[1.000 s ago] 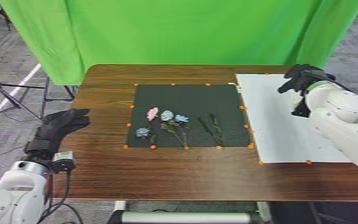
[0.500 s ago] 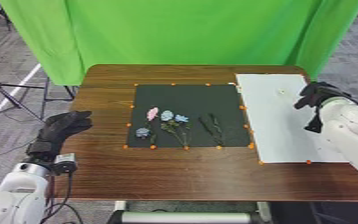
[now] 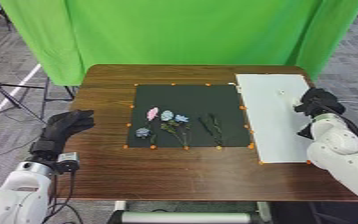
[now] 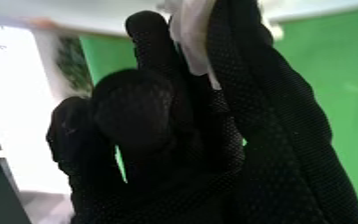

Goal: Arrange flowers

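Head view: counter (image 3: 104,165) set out with a dark mat (image 3: 189,95) toward the middle, its far side nearer the counter's far edge than its near side is to the near edge. Flowers, all but a white one on the white sheet at the right hand, on the mat, lying flat, in its half toward the counter's near edge. Pink flower (image 3: 152,112) leftmost of the upper blooms; pale blue flower (image 3: 167,115) next, then a brighter blue flower (image 3: 182,118) just beside it. A bluish flower (image 3: 143,132) lies apart from these, nearer the mat's left side. Thin green stems run from the blooms toward the counter's near edge. Dark green sprigs (image 3: 216,123) lie to the right of the blooms. Orange markers (image 3: 186,147) dot the mat's border. White sheet (image 3: 273,145) takes up the counter's right side. Left hand (image 3: 60,125) at the counter's left edge, fingers released and loosely extended toward the far side, well apart from the flowers. Right hand (image 3: 320,104) over the counter's right edge, by the white sheet, also well apart from the mat. Right wrist view: a pale, thin strip (image 4: 193,30) shows against the black glove; the right hand is closing on it. Green curtain (image 3: 193,35) stands beyond the counter's far edge.
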`<state>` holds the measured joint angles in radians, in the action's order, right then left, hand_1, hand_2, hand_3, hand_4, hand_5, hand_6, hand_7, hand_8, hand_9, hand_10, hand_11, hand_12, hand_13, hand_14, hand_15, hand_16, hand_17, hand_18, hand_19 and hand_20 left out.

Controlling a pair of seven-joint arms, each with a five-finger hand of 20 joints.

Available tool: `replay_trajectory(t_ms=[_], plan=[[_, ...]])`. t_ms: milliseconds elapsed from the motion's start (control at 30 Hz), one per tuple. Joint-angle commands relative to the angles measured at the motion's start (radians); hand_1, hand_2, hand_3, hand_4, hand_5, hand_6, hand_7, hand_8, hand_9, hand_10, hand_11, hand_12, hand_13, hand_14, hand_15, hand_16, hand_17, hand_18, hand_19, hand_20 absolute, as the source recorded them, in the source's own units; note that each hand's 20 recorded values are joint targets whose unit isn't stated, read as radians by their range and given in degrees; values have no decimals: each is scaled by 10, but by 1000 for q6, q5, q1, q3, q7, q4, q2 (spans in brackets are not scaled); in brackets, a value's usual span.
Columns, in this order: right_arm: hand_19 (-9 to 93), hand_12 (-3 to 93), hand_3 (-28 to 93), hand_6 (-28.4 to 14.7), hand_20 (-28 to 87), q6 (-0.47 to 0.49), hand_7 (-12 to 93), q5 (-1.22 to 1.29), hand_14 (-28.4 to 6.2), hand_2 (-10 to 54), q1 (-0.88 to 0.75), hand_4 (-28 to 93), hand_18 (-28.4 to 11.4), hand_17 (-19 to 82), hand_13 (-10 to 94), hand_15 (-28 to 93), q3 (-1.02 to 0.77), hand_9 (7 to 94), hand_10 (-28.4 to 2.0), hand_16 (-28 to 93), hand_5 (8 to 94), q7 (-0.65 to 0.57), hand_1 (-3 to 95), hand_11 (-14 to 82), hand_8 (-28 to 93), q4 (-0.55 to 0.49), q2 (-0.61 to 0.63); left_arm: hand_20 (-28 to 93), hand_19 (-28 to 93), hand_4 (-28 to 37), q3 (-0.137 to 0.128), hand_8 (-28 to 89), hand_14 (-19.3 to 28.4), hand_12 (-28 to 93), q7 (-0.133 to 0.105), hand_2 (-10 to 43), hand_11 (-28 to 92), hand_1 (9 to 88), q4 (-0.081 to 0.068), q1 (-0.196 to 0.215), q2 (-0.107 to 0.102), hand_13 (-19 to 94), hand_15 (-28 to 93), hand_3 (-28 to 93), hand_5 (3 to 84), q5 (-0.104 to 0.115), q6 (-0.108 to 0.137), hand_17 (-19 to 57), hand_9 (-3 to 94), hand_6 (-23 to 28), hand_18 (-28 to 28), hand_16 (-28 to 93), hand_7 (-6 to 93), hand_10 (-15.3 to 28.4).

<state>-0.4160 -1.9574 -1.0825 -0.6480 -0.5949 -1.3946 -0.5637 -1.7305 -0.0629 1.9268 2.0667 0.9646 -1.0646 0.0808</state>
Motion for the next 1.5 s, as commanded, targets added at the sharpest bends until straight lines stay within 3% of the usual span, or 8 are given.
replay_trajectory(t_ms=[33,200,400,567,900,1500], plan=[[894,326,481,16,572,-116,167,26,-51,-70,48,-147,-205,464,814,644,-83,812,-111,323,775,12,648,56,62,-185,67,189,334,-228,-13,-81,211,88,5,150,235,315,-1,-1,-4,412,252,580,526,-3,-6,54,516,37,170,-43,157,167],[902,378,495,12,569,-42,216,209,-43,-94,235,-152,-194,463,804,657,72,826,-108,334,775,150,661,54,73,-281,74,190,334,-228,-12,-81,212,88,4,151,235,314,-3,-6,-9,412,252,581,526,-3,-5,53,516,37,170,-43,157,167],[901,381,490,14,571,107,223,203,-41,-95,521,-156,-188,461,799,660,391,826,-107,336,775,327,670,54,72,-228,-27,190,334,-228,9,-80,211,88,1,151,235,313,-11,-29,-11,412,254,582,526,-3,-11,53,516,37,170,-42,157,168],[900,380,488,17,573,128,225,144,-40,-95,622,-166,-182,459,796,662,533,825,-102,337,774,385,673,52,67,-162,-127,189,333,-228,21,-80,211,88,4,151,234,313,-13,-39,-11,412,254,583,525,-25,-23,52,515,37,170,-42,157,167],[899,384,499,24,580,204,238,50,-37,-95,599,-178,-176,455,789,670,586,816,-96,339,765,466,671,49,50,-105,-206,188,329,-229,11,-81,211,87,14,151,234,314,-13,-31,-5,411,250,582,525,-16,-18,52,515,37,169,-43,157,168],[894,377,513,33,587,291,256,-8,-37,-88,474,-187,-173,451,781,676,532,804,-89,338,748,470,664,42,33,-62,-187,189,327,-229,9,-82,210,88,22,149,234,314,-18,-39,-8,410,250,584,526,-22,-40,51,516,33,169,-41,159,167]])
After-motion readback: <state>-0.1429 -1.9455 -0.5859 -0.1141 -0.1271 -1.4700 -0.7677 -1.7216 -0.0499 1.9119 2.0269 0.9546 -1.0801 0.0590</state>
